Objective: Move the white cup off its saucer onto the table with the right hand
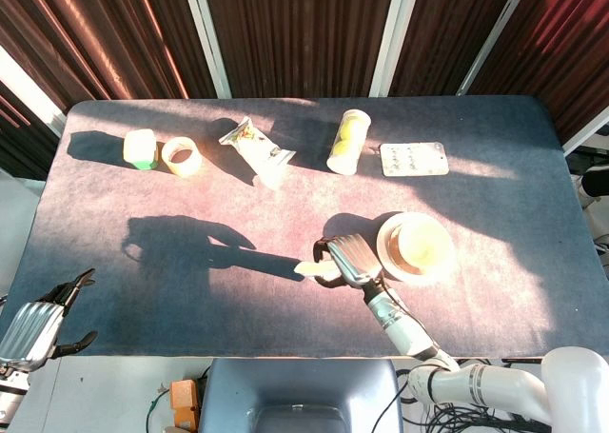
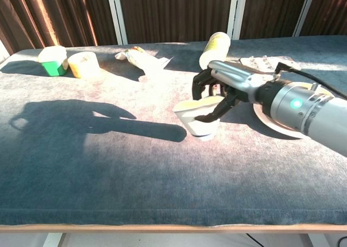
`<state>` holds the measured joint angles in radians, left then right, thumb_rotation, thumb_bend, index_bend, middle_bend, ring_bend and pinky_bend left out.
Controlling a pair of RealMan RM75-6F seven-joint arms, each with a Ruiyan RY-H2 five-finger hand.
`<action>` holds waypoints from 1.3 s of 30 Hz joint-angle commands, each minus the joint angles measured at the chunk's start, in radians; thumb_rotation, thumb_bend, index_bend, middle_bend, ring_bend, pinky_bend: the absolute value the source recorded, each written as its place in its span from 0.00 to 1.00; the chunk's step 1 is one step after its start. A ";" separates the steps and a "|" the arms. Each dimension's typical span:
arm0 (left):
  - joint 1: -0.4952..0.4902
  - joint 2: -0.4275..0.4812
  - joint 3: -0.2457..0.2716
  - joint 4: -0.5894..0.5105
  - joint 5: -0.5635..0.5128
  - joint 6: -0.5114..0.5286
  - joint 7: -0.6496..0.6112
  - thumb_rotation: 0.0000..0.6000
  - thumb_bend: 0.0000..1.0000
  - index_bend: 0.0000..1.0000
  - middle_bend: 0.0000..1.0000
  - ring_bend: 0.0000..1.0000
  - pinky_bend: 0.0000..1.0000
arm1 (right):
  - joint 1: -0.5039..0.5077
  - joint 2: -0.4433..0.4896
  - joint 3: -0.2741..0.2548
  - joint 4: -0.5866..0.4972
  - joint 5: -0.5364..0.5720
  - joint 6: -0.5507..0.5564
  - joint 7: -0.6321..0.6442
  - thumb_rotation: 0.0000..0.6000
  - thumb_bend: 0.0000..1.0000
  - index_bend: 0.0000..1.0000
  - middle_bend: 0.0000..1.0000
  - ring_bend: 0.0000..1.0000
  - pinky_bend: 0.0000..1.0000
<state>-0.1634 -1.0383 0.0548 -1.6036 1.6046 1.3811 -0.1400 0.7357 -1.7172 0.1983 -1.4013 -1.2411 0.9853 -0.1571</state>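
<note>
My right hand [image 2: 214, 90] [image 1: 350, 257] grips the white cup [image 2: 198, 118] [image 1: 317, 268] by its rim, to the left of the saucer [image 1: 416, 246]. The cup sits low over the cloth, and whether its base touches the table I cannot tell. The saucer stands on the table with a bowl on it; in the chest view my right forearm covers most of the saucer [image 2: 262, 118]. My left hand [image 1: 38, 323] hangs beyond the table's near left corner, fingers apart and holding nothing.
Along the far side lie a green and white tub [image 1: 140, 148], a tape roll [image 1: 181, 156], a snack wrapper [image 1: 255, 148], a yellow cylinder on its side [image 1: 348, 140] and a blister pack [image 1: 413, 158]. The arm's shadow [image 1: 200, 247] falls across the cloth's left middle.
</note>
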 commanded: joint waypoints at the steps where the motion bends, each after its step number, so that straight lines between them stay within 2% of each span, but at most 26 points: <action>1: 0.001 0.000 -0.001 0.002 -0.002 0.001 -0.003 1.00 0.22 0.08 0.23 0.24 0.48 | 0.030 -0.062 -0.007 0.062 -0.050 -0.034 0.091 1.00 0.27 0.49 0.38 0.33 0.48; 6: 0.003 0.004 -0.001 0.007 0.000 0.007 -0.023 1.00 0.22 0.08 0.23 0.24 0.48 | 0.032 -0.081 -0.019 0.092 -0.072 -0.035 0.116 1.00 0.27 0.40 0.22 0.16 0.32; 9: 0.003 0.004 -0.002 0.009 0.000 0.008 -0.025 1.00 0.22 0.08 0.23 0.24 0.48 | 0.026 -0.073 -0.021 0.086 -0.078 -0.027 0.121 1.00 0.25 0.27 0.14 0.09 0.24; 11: 0.002 0.004 -0.001 0.009 0.001 0.005 -0.024 1.00 0.22 0.08 0.23 0.24 0.48 | 0.021 -0.059 -0.022 0.071 -0.077 -0.025 0.116 1.00 0.21 0.13 0.06 0.03 0.18; 13: 0.001 0.004 0.000 0.007 0.002 0.003 -0.022 1.00 0.22 0.08 0.23 0.24 0.48 | 0.017 -0.043 -0.023 0.053 -0.076 -0.022 0.104 1.00 0.16 0.03 0.01 0.00 0.17; 14: 0.001 0.004 0.000 0.006 0.003 0.003 -0.020 1.00 0.22 0.08 0.23 0.24 0.48 | 0.012 -0.030 -0.025 0.035 -0.076 -0.020 0.097 1.00 0.15 0.01 0.00 0.00 0.17; 19: 0.000 0.002 0.001 0.002 0.009 0.004 -0.006 1.00 0.22 0.08 0.23 0.25 0.48 | -0.014 0.051 -0.039 -0.067 -0.089 0.004 0.073 1.00 0.07 0.00 0.00 0.00 0.14; 23: -0.001 0.000 0.001 0.001 0.011 0.003 0.003 1.00 0.21 0.08 0.23 0.25 0.48 | -0.073 0.155 -0.054 -0.191 -0.104 0.084 0.037 1.00 0.07 0.00 0.00 0.00 0.11; 30: 0.009 -0.003 -0.005 0.000 -0.003 0.018 0.015 1.00 0.22 0.08 0.23 0.25 0.48 | -0.259 0.421 -0.149 -0.462 -0.064 0.301 -0.225 1.00 0.07 0.00 0.00 0.00 0.12; 34: 0.016 -0.007 -0.011 -0.003 -0.009 0.032 0.031 1.00 0.22 0.08 0.23 0.25 0.48 | -0.370 0.486 -0.189 -0.453 -0.074 0.447 -0.272 1.00 0.07 0.00 0.00 0.00 0.13; 39: 0.026 -0.022 -0.019 -0.009 -0.016 0.052 0.083 1.00 0.22 0.08 0.23 0.25 0.48 | -0.472 0.478 -0.197 -0.329 -0.037 0.534 -0.205 1.00 0.07 0.00 0.00 0.00 0.13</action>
<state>-0.1413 -1.0544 0.0393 -1.6099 1.5923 1.4263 -0.0701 0.3115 -1.2458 0.0154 -1.7929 -1.3000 1.4744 -0.3887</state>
